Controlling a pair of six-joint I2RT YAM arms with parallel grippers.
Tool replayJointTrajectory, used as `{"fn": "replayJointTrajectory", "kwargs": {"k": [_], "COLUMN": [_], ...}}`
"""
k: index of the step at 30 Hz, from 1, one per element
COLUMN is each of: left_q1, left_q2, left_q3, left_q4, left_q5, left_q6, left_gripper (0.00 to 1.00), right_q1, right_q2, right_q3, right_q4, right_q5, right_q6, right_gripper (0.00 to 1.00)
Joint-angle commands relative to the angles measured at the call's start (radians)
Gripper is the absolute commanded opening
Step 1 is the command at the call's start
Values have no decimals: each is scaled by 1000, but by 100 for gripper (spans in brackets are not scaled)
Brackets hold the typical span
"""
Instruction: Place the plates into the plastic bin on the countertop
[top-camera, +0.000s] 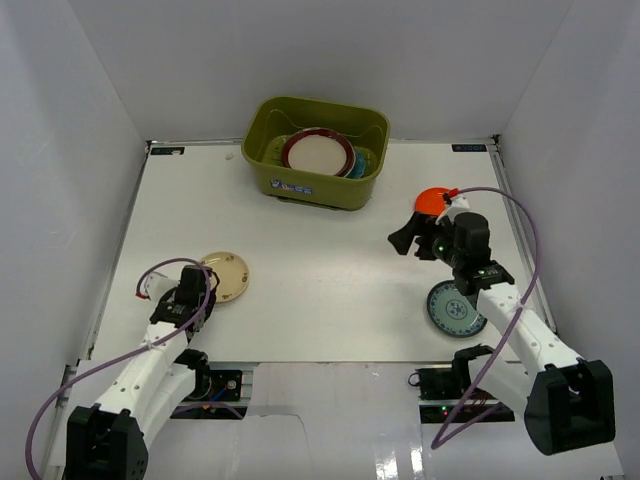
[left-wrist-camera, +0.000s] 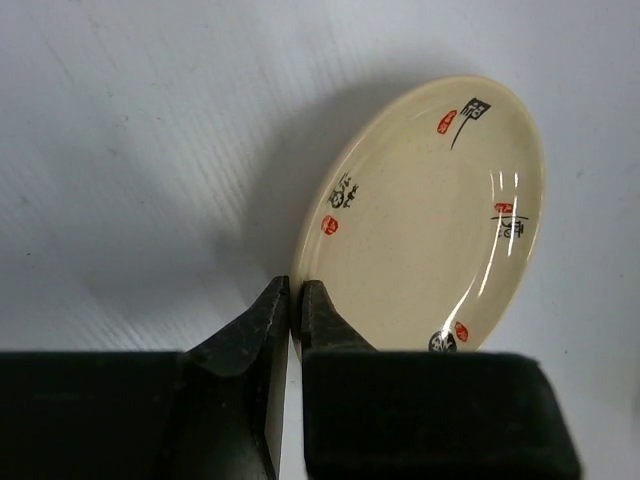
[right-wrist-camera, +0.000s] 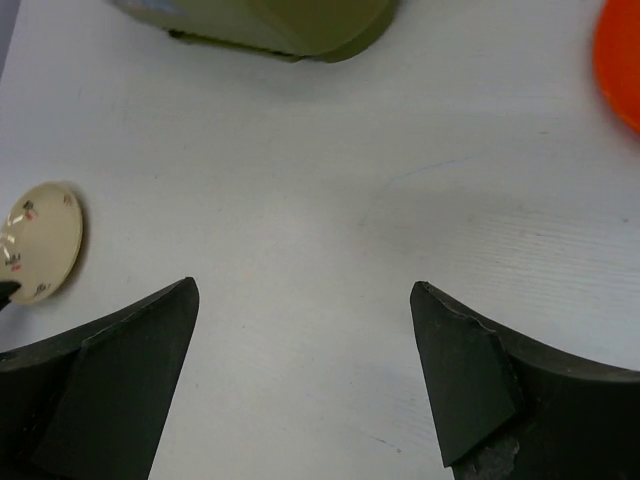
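The cream plate (top-camera: 228, 275) (left-wrist-camera: 430, 220) lies on the white countertop (top-camera: 330, 290) at the left. My left gripper (top-camera: 205, 287) (left-wrist-camera: 295, 300) is shut on its near rim, one finger under and one over the edge. The olive-green plastic bin (top-camera: 268, 128) (right-wrist-camera: 270, 25) stands at the back and holds a dark-red-rimmed plate (top-camera: 318, 152) over a teal one (top-camera: 360, 162). My right gripper (top-camera: 410, 232) (right-wrist-camera: 303, 290) hangs open over bare countertop, with nothing between its fingers. An orange plate (top-camera: 434, 199) (right-wrist-camera: 620, 60) lies just behind it, and a small blue-green patterned plate (top-camera: 452, 308) lies under the right forearm.
White walls close in the countertop on the left, back and right. The cream plate (right-wrist-camera: 40, 240) also shows far left in the right wrist view. Purple cables loop off both arms.
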Motion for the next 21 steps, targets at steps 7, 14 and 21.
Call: {"fn": "replayJointTrajectory", "kwargs": {"k": [7,14,21], "left_q1": [0,0,-10], "left_q2": [-161,-62,363], "left_q3": [166,459,735], "left_q4": [144,365,589], "left_q5": [236,445,592], "left_q6": [358,471,436], "left_gripper": [0,0,0], "right_q1": [-390,-559,-574], "right_q2": [84,326,576], "right_q3": [17,46,175], "right_q4": [46,161,237], "right_q5": [15,46,87], "right_q6": [225,391,441], "right_gripper": [97,88,59]}}
